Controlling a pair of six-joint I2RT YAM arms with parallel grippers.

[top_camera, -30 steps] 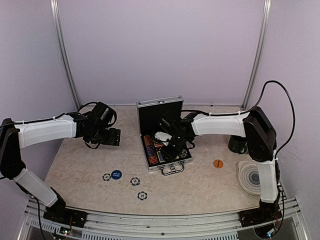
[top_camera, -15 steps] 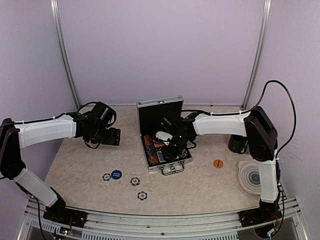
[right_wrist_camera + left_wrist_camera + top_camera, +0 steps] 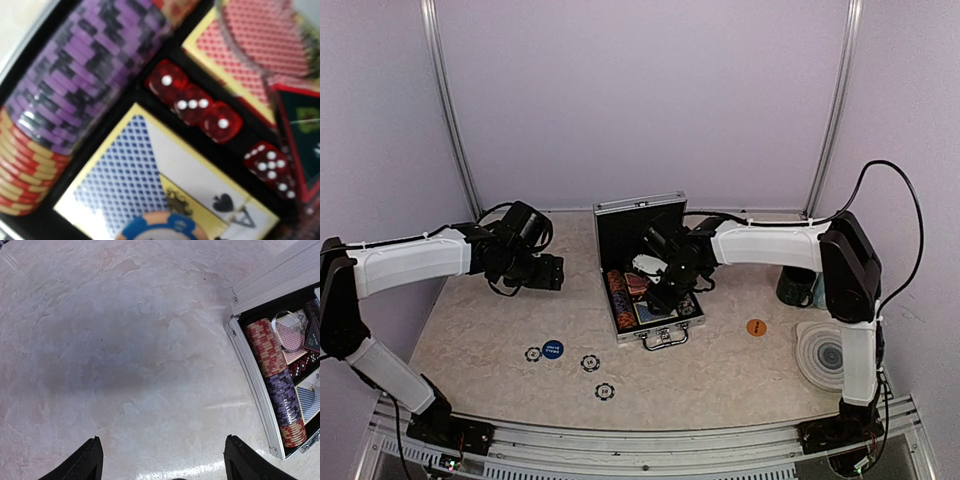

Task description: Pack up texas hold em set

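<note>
The silver ribbed case (image 3: pixel 668 336) stands open mid-table, its lid upright. It holds a row of red, purple and tan chips (image 3: pixel 75 85), several red dice (image 3: pixel 200 105), a blue card deck (image 3: pixel 135 185), a red card deck (image 3: pixel 250 55) and a black triangle (image 3: pixel 302 140). An orange-and-blue chip (image 3: pixel 160 229) lies at the bottom edge of the right wrist view, over the blue deck. My right gripper (image 3: pixel 663 292) hangs inside the case; its fingers do not show. My left gripper (image 3: pixel 167 467) is open and empty over bare table left of the case (image 3: pixel 252 385). Black chips (image 3: pixel 590 363), a blue button (image 3: pixel 553 348) and an orange button (image 3: pixel 756 327) lie loose.
A dark mug (image 3: pixel 795 287) and a pale-blue mug beside it stand at the right. A round grey ringed coaster (image 3: pixel 825 355) lies at the near right edge. Pale lavender walls close in the back and sides.
My right gripper has lifted slightly inside the case. My left arm has barely moved.
</note>
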